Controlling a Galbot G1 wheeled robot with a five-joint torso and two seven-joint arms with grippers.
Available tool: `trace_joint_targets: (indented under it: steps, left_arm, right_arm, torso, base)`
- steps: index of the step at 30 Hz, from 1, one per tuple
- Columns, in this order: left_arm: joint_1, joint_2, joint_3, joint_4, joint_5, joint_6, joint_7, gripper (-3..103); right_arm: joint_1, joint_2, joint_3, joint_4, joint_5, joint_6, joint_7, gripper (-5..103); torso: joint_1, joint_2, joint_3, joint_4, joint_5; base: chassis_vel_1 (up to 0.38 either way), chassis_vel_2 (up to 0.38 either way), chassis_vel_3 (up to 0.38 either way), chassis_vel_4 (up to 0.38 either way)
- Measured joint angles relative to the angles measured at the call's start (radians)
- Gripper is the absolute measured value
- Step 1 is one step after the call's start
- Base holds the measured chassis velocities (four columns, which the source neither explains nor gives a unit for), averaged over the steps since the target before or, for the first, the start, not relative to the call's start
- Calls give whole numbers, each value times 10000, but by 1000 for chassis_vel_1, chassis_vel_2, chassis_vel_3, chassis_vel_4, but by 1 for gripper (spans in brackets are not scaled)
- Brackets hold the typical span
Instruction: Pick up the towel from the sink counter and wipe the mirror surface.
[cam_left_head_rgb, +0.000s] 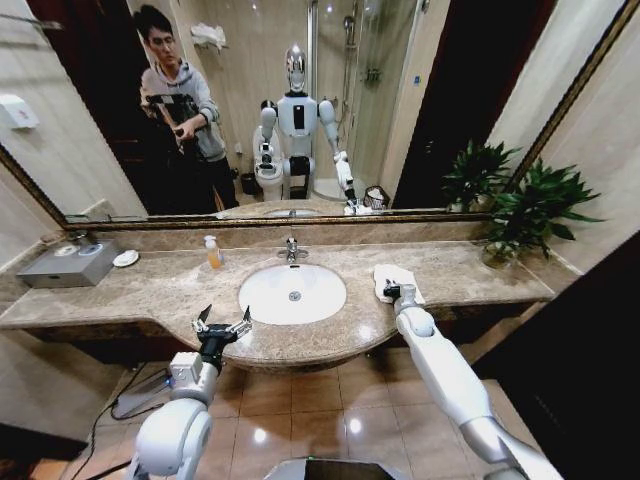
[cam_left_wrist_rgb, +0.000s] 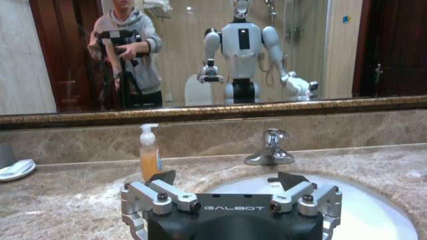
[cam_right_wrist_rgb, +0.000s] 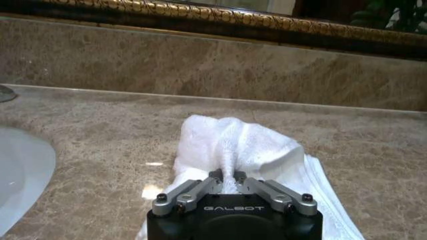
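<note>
- On the long beige-brown speckled marble sink counter (cam_left_head_rgb: 140, 290), to the right of the white oval basin (cam_left_head_rgb: 292, 293), lies the small white terry towel (cam_left_head_rgb: 400, 280), just beside the basin's rim and well short of the backsplash.
- The right gripper (cam_right_wrist_rgb: 230, 181) is down on the towel's near edge, its jaws drawn narrow on a pinched ridge of cloth; the fabric bunches up between the fingers, so it appears to be gripped, though how firmly is hard to judge.
- The left gripper (cam_left_head_rgb: 222, 325) hangs idle over the counter's curved front edge, left of the basin, jaws spread wide and holding nothing.
- The step in hand looks like the pick-up: the towel is grasped but seems to rest on the marble, not yet lifted.
- The next move calls for letting go and re-gripping the towel, then a clean lift and a reach up and forward over the backsplash to the wide bronze-framed wall mirror (cam_left_head_rgb: 420, 90), keeping clear of the chrome faucet (cam_left_wrist_rgb: 270, 148).
</note>
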Motion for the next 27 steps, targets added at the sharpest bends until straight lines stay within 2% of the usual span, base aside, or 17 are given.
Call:
trace_joint_targets:
  steps: [6, 7, 8, 10, 15, 18, 19, 20, 22, 23, 26, 27]
  left_arm:
    - [0, 0, 0, 0, 0, 0, 0, 100]
    - [0, 0, 0, 0, 0, 0, 0, 100]
    - [0, 0, 0, 0, 0, 0, 0, 100]
    - [0, 0, 0, 0, 0, 0, 0, 100]
    - [0, 0, 0, 0, 1, 0, 0, 100]
    - [0, 0, 0, 0, 0, 0, 0, 100]
    - [0, 0, 0, 0, 0, 0, 0, 100]
    - [0, 0, 0, 0, 0, 0, 0, 100]
    - [0, 0, 0, 0, 0, 0, 0, 100]
    - [0, 0, 0, 0, 0, 0, 0, 100]
    - [0, 0, 0, 0, 0, 0, 0, 100]
    - [0, 0, 0, 0, 0, 0, 0, 100]
  right_arm:
    - [-107, -75, -26, 155, -54, -26, 2, 8]
    - [-127, -81, -29, 179, -58, -25, 1, 12]
    - [-158, -81, -33, 222, -52, -11, -2, 20]
    - [-164, -73, -33, 223, -51, 7, -3, 20]
    - [-175, -41, -29, 224, -51, 103, -6, 41]
    - [-175, -41, -29, 225, -59, 119, 2, 47]
    - [-188, -46, -29, 248, -221, 189, 16, 57]
    - [-200, -51, -29, 262, -462, 279, 15, 57]
    - [-233, -59, -36, 271, -1028, 550, -33, 68]
    - [-233, -59, -36, 271, -1028, 550, -33, 68]
    - [-280, -37, -194, 371, -1516, 1054, -168, 84]
    - [-282, -8, -243, 375, -1601, 1133, -247, 84]
  torso:
    - [-2, 0, 0, 0, -1]
    - [-2, 0, 0, -1, 0]
    - [-2, 0, 0, 0, 0]
    - [-2, 0, 0, 0, -1]
    - [-2, 0, 0, 0, 0]
    - [-2, 0, 0, 0, 0]
    - [-2, 0, 0, 1, 0]
    - [-2, 0, 0, 1, 0]
    - [-2, 0, 0, 0, 0]
    - [-2, 0, 0, 0, 0]
    - [-2, 0, 0, 0, -1]
    - [-2, 0, 0, 0, 0]
  base:
    - [0, 0, 0, 0]
    - [0, 0, 0, 0]
    - [0, 0, 0, 0]
    - [0, 0, 0, 0]
    - [0, 0, 0, 0]
    - [0, 0, 0, 0]
    - [0, 0, 0, 0]
    - [0, 0, 0, 0]
    - [0, 0, 0, 0]
    - [0, 0, 0, 0]
    - [0, 0, 0, 0]
    - [0, 0, 0, 0]
